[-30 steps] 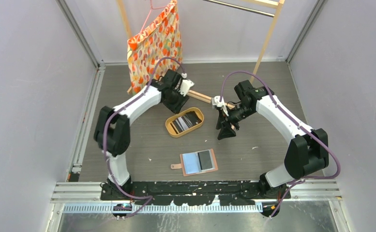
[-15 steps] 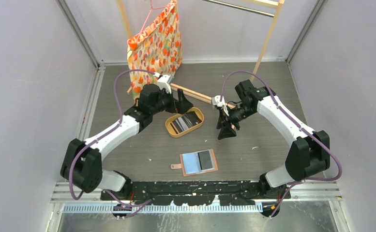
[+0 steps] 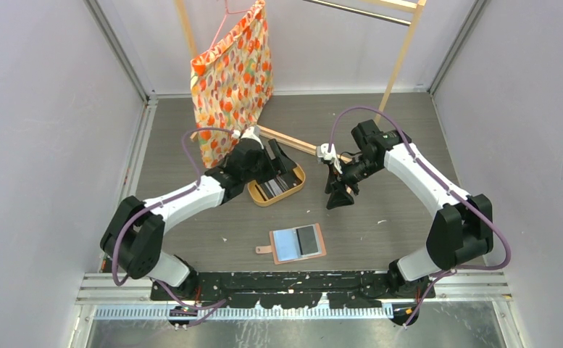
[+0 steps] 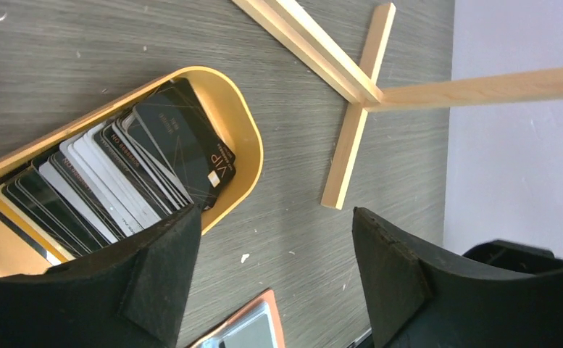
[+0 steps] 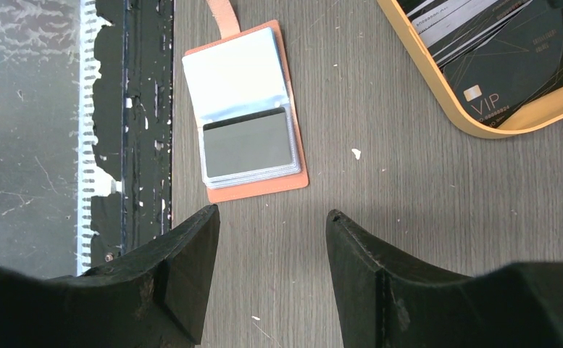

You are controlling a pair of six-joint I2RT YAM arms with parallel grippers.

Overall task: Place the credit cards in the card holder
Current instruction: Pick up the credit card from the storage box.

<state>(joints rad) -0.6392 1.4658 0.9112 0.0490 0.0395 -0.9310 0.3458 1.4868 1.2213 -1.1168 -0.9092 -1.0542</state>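
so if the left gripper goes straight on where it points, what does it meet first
The left gripper would probably meet bare table just beside the tray; one finger might clip its rim, depth unclear.

Grey wood-grain tabletop (image 3: 211, 228), enclosed by pale lilac walls (image 3: 39, 145) left, right and far. Light wooden rack (image 3: 403, 51) stands far; orange-patterned cloth (image 3: 231, 72) hangs far left. Scuffed black strip (image 3: 300, 279) along near edge.

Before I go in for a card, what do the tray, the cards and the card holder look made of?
The tray: probably wood or bamboo, smooth yellow-tan finish, thick rounded rim. The credit cards: thin stiff plastic, mostly matte black, grey and white, printed. The card holder: salmon leather-like cover, likely faux; clear glossy plastic sleeves inside.
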